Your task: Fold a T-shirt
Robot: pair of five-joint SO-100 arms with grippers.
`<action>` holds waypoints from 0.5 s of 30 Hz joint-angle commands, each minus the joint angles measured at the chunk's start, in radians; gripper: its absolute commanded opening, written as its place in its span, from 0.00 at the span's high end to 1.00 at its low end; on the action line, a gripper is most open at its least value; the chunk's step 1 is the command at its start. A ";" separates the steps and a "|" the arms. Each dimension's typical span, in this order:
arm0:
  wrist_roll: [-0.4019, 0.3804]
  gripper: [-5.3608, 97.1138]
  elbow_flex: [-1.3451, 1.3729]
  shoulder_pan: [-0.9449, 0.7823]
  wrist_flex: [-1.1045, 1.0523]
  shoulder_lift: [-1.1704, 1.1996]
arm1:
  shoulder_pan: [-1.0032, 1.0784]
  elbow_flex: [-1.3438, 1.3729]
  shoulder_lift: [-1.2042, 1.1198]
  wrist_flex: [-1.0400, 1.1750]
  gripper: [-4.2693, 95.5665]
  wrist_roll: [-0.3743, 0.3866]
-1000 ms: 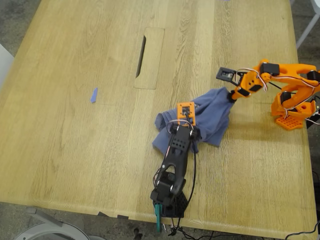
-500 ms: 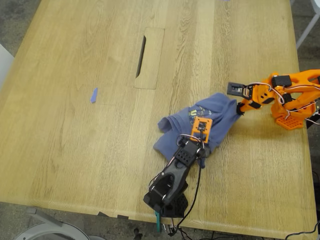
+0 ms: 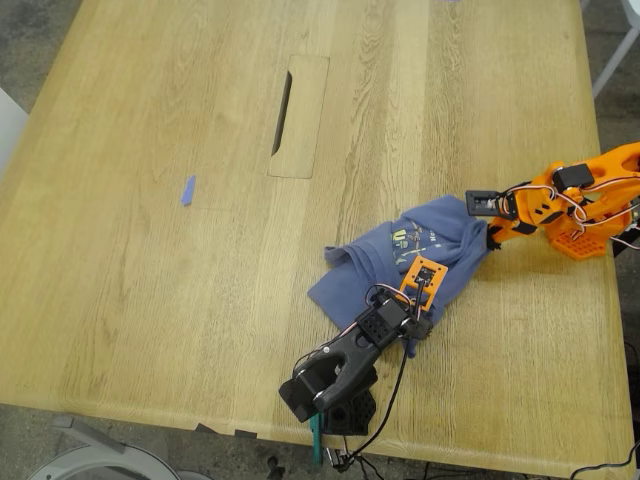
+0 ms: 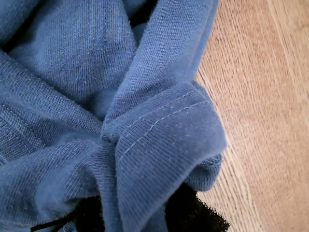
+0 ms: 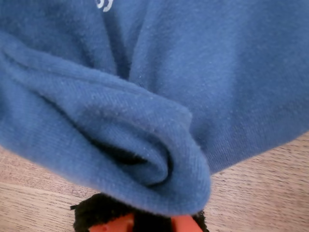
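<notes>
T-shirt (image 3: 415,258) lies bunched on table (image 3: 150,300) right of exterior view's centre. First gripper (image 4: 140,215) clamps hemmed fold; second gripper (image 5: 152,220) clamps thick rolled edge. Risk: grips hold doubled layers, so pulling apart likely twists cloth, not flattens; hem may slip.

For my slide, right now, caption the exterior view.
Two arms grip a bunched slate-blue cotton T-shirt at opposite edges on a wooden table.
</notes>
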 commanded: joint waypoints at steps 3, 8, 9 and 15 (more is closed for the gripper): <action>0.026 0.95 0.031 0.060 -0.003 0.044 | -0.075 0.060 -0.002 -0.017 0.96 -0.012; 0.041 0.95 0.067 0.083 -0.009 0.074 | -0.089 0.124 0.005 -0.071 0.91 -0.023; 0.043 0.91 0.069 0.081 -0.008 0.075 | -0.083 0.132 0.012 -0.074 0.87 -0.021; 0.020 0.60 0.035 0.069 0.069 0.071 | -0.028 0.138 0.058 -0.089 0.69 -0.017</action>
